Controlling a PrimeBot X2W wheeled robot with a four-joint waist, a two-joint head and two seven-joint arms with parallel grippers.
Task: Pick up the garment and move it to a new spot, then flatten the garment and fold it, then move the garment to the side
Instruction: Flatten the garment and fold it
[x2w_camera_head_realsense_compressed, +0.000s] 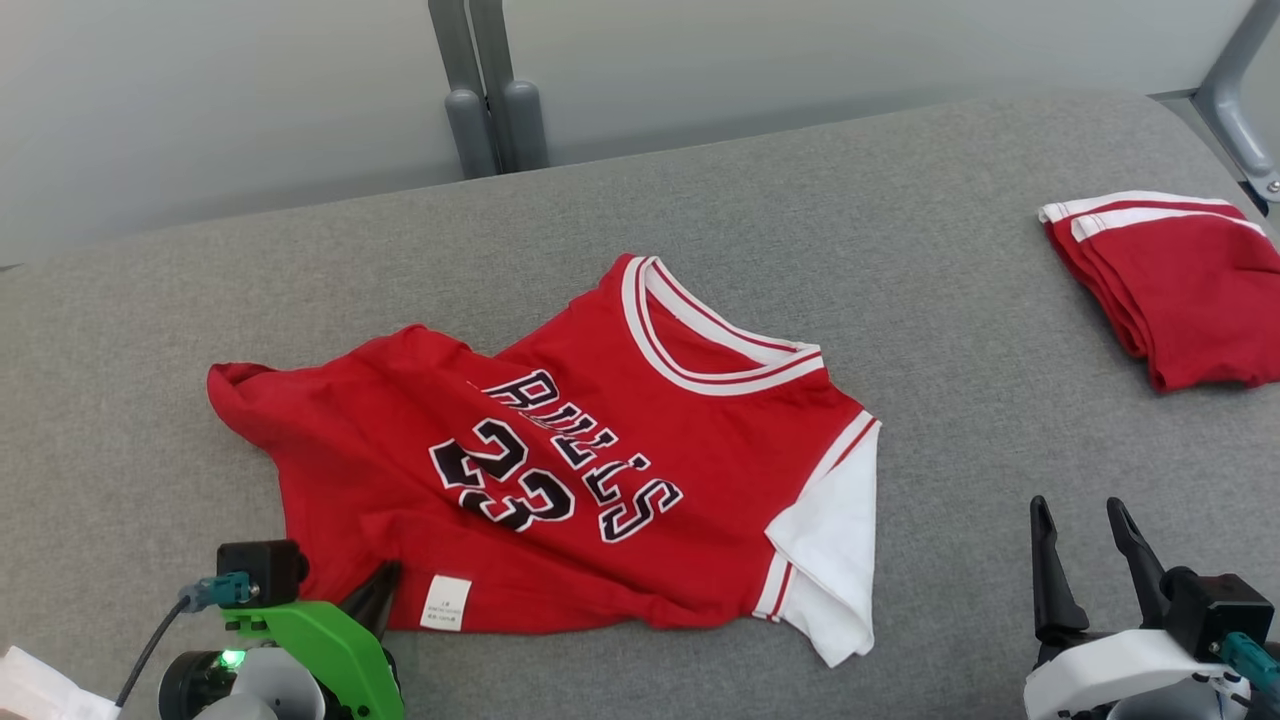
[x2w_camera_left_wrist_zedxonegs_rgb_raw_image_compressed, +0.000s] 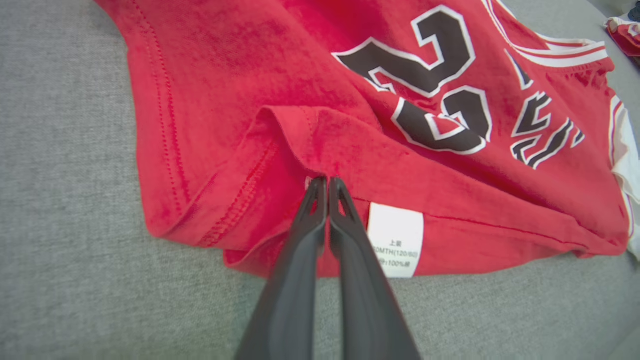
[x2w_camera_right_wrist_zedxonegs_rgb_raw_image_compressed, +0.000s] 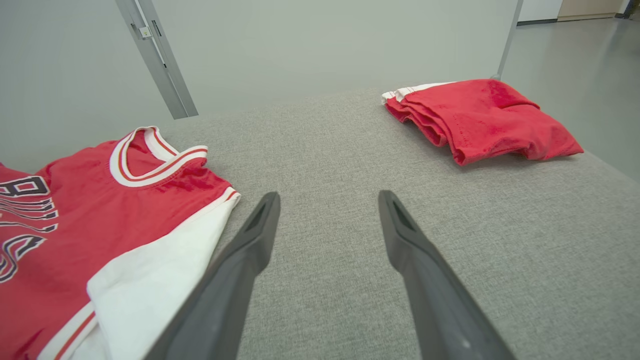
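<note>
Two red garments lie on the grey woven-fabric surface (x2w_camera_head_realsense_compressed: 950, 250), and two pincers are over it. Near the middle sprawls the red soft-knit jersey (x2w_camera_head_realsense_compressed: 560, 470), rumpled rather than flat. It has a white ribbed collar striped in red, one white sleeve (x2w_camera_head_realsense_compressed: 835, 530) on its near right side, and black, white-edged lettering that reads BULLS above 23. Its stitched hem is turned over on itself along the near side, and one small white rectangular care label (x2w_camera_left_wrist_zedxonegs_rgb_raw_image_compressed: 396, 237) shows there.

The left pincer (x2w_camera_left_wrist_zedxonegs_rgb_raw_image_compressed: 327, 181), two long tapering dark fingers, is pressed together at the tips and nips a raised crease of the red cloth just beside that label. Its fingers lie across the folded hem. The right pincer (x2w_camera_head_realsense_compressed: 1080, 515) stands wide and holds nothing. It is over bare grey cloth, to the right of the white sleeve and apart from it.

At the far right edge of the surface sits the other garment, a folded red cloth bundle with white bands (x2w_camera_head_realsense_compressed: 1180, 290), well apart from the jersey. Two grey metal posts (x2w_camera_head_realsense_compressed: 495, 90) rise side by side behind the surface.
</note>
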